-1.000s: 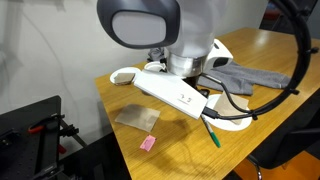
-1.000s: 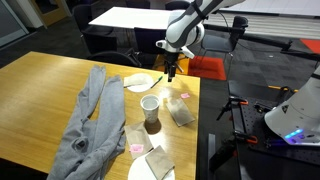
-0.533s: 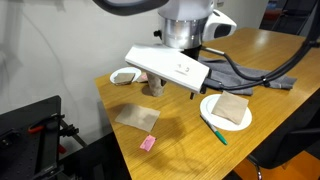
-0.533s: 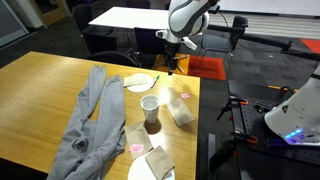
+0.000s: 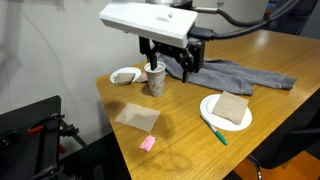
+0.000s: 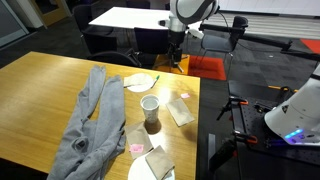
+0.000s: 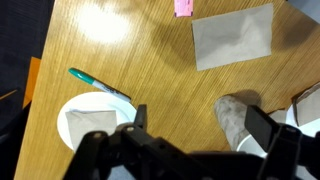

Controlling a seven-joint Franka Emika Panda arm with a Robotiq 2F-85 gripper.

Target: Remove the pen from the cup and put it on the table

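The green pen point(image 5: 216, 133) lies flat on the wooden table point(image 5: 180, 135), by the rim of a white plate point(image 5: 226, 110). It also shows in the wrist view point(image 7: 100, 85) and faintly in an exterior view point(image 6: 151, 78). The grey cup point(image 5: 155, 78) stands upright near the table's edge and shows in both exterior views point(image 6: 150, 108) and in the wrist view point(image 7: 240, 120). My gripper point(image 5: 170, 60) hangs open and empty high above the table. In the wrist view my fingers point(image 7: 205, 125) frame bare wood, with the cup by one finger.
A brown napkin lies on the plate. Another napkin point(image 5: 136, 118) and a pink block point(image 5: 148, 143) lie near the front edge. Another white plate point(image 5: 125, 75) sits beside the cup. A grey cloth point(image 5: 240, 75) lies further in on the table.
My gripper has risen from low over the pen and plate. The pen stays lying on the table.
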